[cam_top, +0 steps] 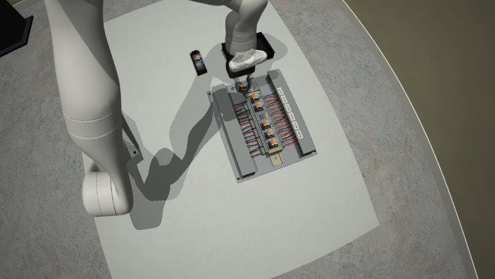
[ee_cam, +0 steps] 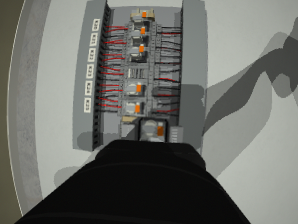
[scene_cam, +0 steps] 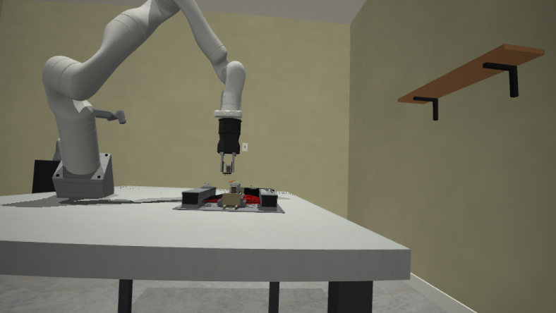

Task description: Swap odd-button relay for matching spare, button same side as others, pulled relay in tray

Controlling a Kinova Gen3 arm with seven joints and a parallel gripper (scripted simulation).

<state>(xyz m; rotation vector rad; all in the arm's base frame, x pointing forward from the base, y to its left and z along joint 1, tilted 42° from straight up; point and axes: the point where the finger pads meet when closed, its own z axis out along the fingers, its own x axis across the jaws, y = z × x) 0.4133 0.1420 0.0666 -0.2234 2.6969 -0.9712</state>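
Note:
My gripper [cam_top: 244, 87] [scene_cam: 227, 170] [ee_cam: 153, 126] is shut on a clear relay [cam_top: 244, 85] [scene_cam: 228, 168] [ee_cam: 149, 128] with an orange button. It holds the relay upright above the board, beyond the row's end nearest the tray, blades down and free. Its button is on the same side as the row's. Several seated relays [cam_top: 259, 106] [ee_cam: 135, 89] have orange buttons. An empty socket [cam_top: 263, 115] [ee_cam: 136, 73] lies between them, third from the gripper's end. The black tray [cam_top: 267, 44] is mostly covered by the wrist in the top view; its contents are hidden.
A black holder [cam_top: 202, 72] left of the tray carries a red-button and a blue-button relay. Grey wire ducts [cam_top: 233, 131] [cam_top: 292, 114] [ee_cam: 193, 60] flank the row on both sides, with red and black wires between. Beige end pieces [cam_top: 275, 150] stand at the row's ends.

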